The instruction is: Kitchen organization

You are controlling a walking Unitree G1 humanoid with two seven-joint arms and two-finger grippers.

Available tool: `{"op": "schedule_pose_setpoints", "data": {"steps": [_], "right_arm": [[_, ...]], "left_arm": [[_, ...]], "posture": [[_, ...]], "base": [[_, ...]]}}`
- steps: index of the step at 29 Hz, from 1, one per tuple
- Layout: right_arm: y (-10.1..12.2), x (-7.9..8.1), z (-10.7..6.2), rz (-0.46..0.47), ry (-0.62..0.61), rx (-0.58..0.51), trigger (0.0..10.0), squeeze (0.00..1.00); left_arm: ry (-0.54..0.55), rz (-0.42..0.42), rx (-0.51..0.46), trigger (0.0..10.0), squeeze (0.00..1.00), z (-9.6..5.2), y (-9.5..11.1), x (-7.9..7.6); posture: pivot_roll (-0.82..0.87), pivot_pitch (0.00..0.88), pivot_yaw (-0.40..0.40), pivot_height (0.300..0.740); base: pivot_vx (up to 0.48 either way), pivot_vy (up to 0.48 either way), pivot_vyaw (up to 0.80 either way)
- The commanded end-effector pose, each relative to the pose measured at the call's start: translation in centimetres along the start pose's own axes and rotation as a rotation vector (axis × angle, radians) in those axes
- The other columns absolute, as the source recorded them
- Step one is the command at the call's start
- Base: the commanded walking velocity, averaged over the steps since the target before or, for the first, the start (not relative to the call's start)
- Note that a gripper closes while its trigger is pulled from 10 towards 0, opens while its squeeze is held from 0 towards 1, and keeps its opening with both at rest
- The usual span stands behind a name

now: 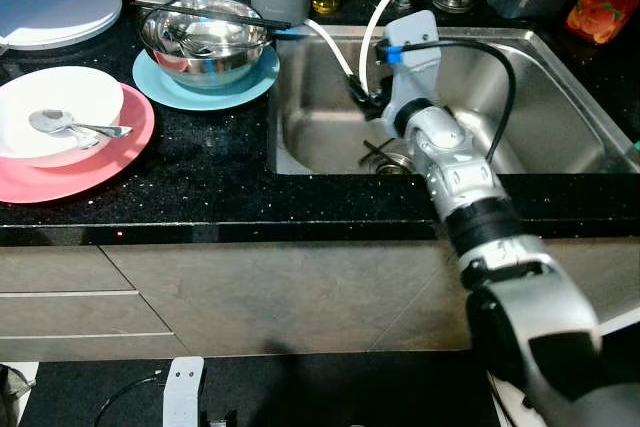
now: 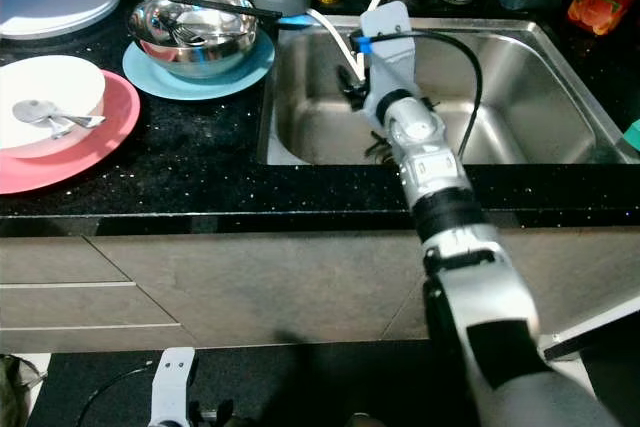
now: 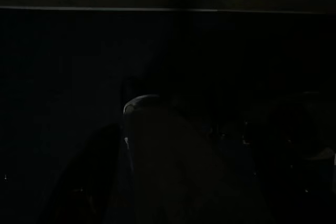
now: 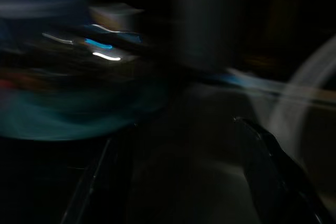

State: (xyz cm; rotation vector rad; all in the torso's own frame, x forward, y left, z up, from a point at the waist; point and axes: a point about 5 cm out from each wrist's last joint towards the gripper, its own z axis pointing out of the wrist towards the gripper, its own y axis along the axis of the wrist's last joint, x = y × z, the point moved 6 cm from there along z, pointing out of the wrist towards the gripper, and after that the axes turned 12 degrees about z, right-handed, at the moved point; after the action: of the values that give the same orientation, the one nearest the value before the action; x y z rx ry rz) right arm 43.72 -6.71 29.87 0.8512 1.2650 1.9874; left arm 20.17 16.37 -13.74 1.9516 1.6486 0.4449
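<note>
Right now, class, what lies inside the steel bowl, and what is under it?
Inside the steel bowl lies metal cutlery, with black chopsticks across its rim. Under it sits a blue plate; the plate's middle is covered.

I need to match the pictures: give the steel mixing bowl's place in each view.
Left eye view: steel bowl upper left, on the blue plate.
Right eye view: bowl upper left, same plate.
Left wrist view: too dark to tell.
Right wrist view: blurred; cannot tell.
Shared landmark: sink.

Silver right arm with black joint bands (a black cable loops alongside).
</note>
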Motion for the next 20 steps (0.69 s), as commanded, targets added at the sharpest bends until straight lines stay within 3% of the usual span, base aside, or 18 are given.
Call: {"op": "schedule_pose_setpoints", "data": {"steps": [1,6,7,8,9,11,16,20], "right_arm": [[3.2,4.6,-1.7,0.216,0.3,-0.139,10.0,0.0],[5.1,6.9,-3.8,0.341,0.481,-0.213,10.0,0.0],[5.8,8.8,-6.2,0.386,0.631,-0.228,10.0,0.0],[5.8,8.8,-6.2,0.386,0.631,-0.228,10.0,0.0],[5.9,10.2,-8.1,0.417,0.738,-0.223,10.0,0.0],[5.9,10.5,-8.5,0.425,0.761,-0.22,10.0,0.0],[1.8,12.1,-12.6,0.457,0.869,-0.009,10.0,0.0],[0.2,12.1,-15.0,0.537,0.886,0.054,10.0,0.0]], "left_arm": [[-0.014,-0.014,0.066,10.0,0.0,-0.4,-2.1,-0.3],[-0.015,-0.013,0.065,10.0,0.0,-0.4,-2.0,-0.3],[-0.016,-0.009,0.067,10.0,0.0,-0.4,-2.0,-0.2],[-0.016,-0.009,0.067,10.0,0.0,-0.4,-2.0,-0.2],[-0.016,-0.005,0.07,10.0,0.0,-0.4,-2.0,-0.1],[-0.016,-0.004,0.071,10.0,0.0,-0.4,-2.0,0.0],[-0.006,0.012,0.055,10.0,0.0,-0.4,-1.7,0.3],[-0.004,0.011,0.052,10.0,0.0,-0.4,-1.5,0.4]], "posture": [[0.03,0.136,-0.013,0.74],[0.03,0.135,-0.006,0.74],[0.02,0.133,0.007,0.74],[0.02,0.133,0.007,0.74],[0.02,0.132,0.011,0.74],[0.02,0.132,0.012,0.74],[0.02,0.129,0.02,0.74],[0.01,0.123,0.027,0.74]], "base": [[0.0,0.0,0.0],[0.0,0.0,0.0],[0.0,0.0,0.0],[0.0,0.0,0.0],[0.0,0.0,0.0],[0.0,0.0,0.0],[0.0,0.0,0.0],[0.0,0.0,0.0]]}}
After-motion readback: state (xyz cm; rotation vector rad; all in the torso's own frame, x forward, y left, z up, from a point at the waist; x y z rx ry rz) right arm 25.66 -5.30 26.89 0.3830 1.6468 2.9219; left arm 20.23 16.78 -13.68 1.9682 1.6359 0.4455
